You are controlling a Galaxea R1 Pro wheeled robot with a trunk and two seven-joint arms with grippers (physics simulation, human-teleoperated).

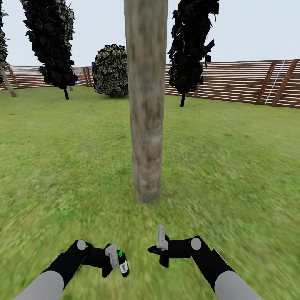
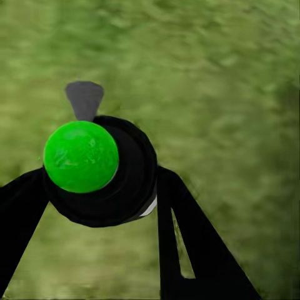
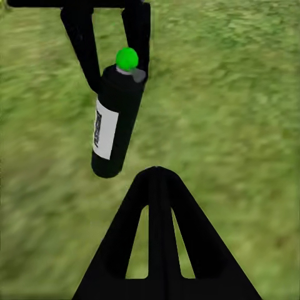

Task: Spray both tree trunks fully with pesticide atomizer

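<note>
From the head view, the left end effector (image 1: 116, 261) pinches the pesticide atomizer (image 1: 123, 262) low over the grass floor (image 1: 62, 175), and the tree trunk (image 1: 146, 104) stands upright straight ahead, slightly toward the right arm's side, well apart from the can. The right end effector (image 1: 160, 246) carries nothing. In the left wrist view, the atomizer's green cap (image 2: 81, 156) faces the camera, black fingers (image 2: 187, 244) flanking the body. In the right wrist view, the can hangs near-upright, cap up, and that arm's fingers (image 3: 156, 244) look pressed together.
</note>
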